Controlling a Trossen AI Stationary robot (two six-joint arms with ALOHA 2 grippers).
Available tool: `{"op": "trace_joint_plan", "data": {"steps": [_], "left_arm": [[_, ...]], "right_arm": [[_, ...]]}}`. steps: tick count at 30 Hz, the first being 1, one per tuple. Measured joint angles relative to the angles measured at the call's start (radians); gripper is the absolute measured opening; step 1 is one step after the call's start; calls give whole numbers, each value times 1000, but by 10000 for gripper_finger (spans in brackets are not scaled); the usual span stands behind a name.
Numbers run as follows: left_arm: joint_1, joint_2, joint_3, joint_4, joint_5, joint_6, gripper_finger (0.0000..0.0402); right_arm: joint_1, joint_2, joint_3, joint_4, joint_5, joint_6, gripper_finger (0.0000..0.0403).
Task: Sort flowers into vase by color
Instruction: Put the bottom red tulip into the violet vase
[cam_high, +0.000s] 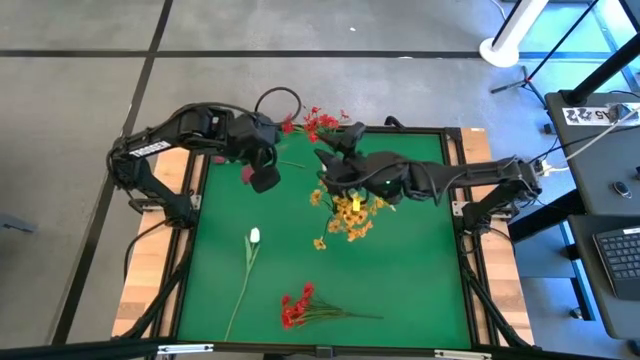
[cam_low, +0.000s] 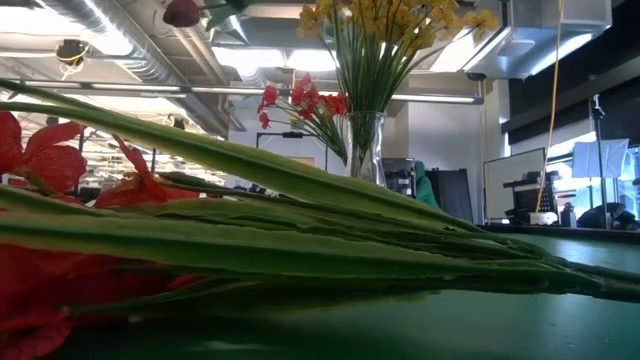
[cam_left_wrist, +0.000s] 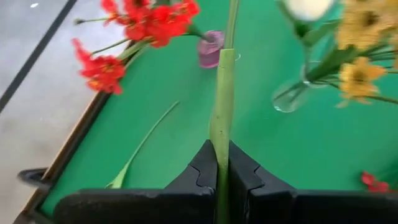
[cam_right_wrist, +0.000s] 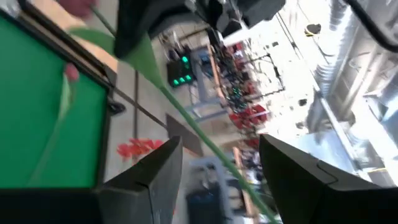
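Fingers, left (cam_left_wrist: 219, 171): pinching thin green stem (cam_left_wrist: 222, 93) | fingers, right (cam_right_wrist: 217, 174): spread, dark, blocky | table (cam_high: 410, 280): green felt

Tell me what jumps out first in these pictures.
The yellow flowers in a glass vase at the table's middle, with the right gripper open above them. The left gripper is shut on a green stem toward the far edge. A red flower and a white tulip lie on the green table.

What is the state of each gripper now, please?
Left gripper: shut on a green stem.
Right gripper: open, holding nothing; a stem passes between its fingers.
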Motion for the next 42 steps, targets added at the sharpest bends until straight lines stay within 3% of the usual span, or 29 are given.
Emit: {"op": "trace_joint_plan", "data": {"steps": [6,21,33,42], "left_arm": [[-37,0,0,26,14,2,2],[-129,0,0,47,54,2,5],[-80,0,0,46,13,1,5],[-28,0,0,46,13,4,5]], "right_arm": [[0,14,2,-15,85,-63,213],[0,13,2,-29,126,-71,208],[1,13,2,-46,126,-41,73],[1,13,2,-94,110,-9,25]]}}
